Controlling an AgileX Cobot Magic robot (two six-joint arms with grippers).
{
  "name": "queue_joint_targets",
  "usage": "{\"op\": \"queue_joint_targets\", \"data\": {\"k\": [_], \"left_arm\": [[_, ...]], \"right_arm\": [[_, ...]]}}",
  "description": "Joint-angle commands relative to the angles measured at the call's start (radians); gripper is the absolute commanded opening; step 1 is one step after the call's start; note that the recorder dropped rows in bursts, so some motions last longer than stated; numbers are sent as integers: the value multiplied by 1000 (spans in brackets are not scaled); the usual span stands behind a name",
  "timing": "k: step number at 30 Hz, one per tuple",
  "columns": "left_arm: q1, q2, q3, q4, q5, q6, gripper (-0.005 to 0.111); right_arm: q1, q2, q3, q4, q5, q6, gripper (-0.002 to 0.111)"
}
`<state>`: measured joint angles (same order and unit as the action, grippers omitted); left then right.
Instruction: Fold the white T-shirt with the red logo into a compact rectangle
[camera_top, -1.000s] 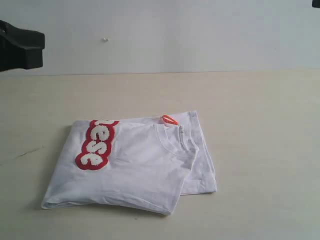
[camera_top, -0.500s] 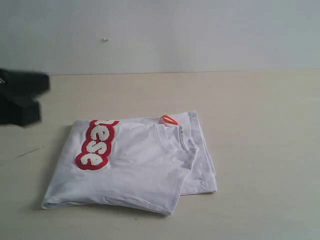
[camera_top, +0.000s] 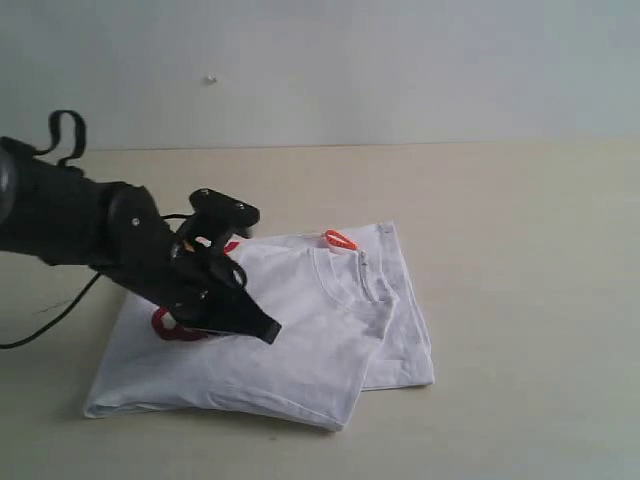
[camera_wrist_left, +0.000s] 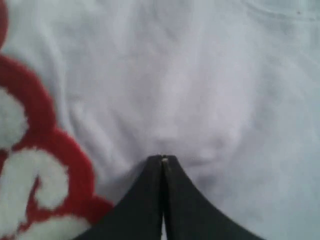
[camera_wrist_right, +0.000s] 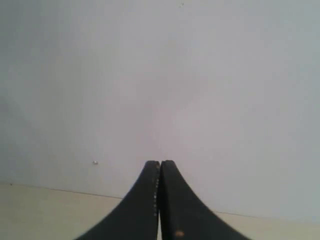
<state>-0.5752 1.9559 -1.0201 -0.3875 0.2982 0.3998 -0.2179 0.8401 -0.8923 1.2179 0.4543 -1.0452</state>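
The white T-shirt (camera_top: 320, 340) lies folded on the table, collar (camera_top: 365, 285) and orange neck tag (camera_top: 339, 239) toward its back right. The left arm covers most of the red logo (camera_top: 170, 325); only its lower end shows in the exterior view, and part of it fills the left wrist view as the red logo (camera_wrist_left: 30, 170). My left gripper (camera_top: 270, 332) is shut, its tip pressing down on the white T-shirt (camera_wrist_left: 200, 90) beside the logo, with nothing held. My right gripper (camera_wrist_right: 160, 163) is shut, raised and facing the wall; it is out of the exterior view.
The pale wooden table (camera_top: 520, 200) stretches around the shirt, with a white wall (camera_top: 400, 60) behind it. A black cable (camera_top: 45, 320) trails from the left arm over the table's left side.
The left arm has swung down from the left edge and now rests its shut tip on the shirt, covering most of the logo. The shirt has not moved.
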Motion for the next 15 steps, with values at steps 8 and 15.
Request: {"op": "queue_joint_targets", "data": {"k": [8, 15], "left_arm": [[-3, 260, -403, 7, 149, 16, 0], [-5, 110, -384, -27, 163, 75, 0]], "right_arm": [[-3, -1, 3, 31, 1, -28, 0], [-3, -28, 3, 31, 3, -52, 0]]}}
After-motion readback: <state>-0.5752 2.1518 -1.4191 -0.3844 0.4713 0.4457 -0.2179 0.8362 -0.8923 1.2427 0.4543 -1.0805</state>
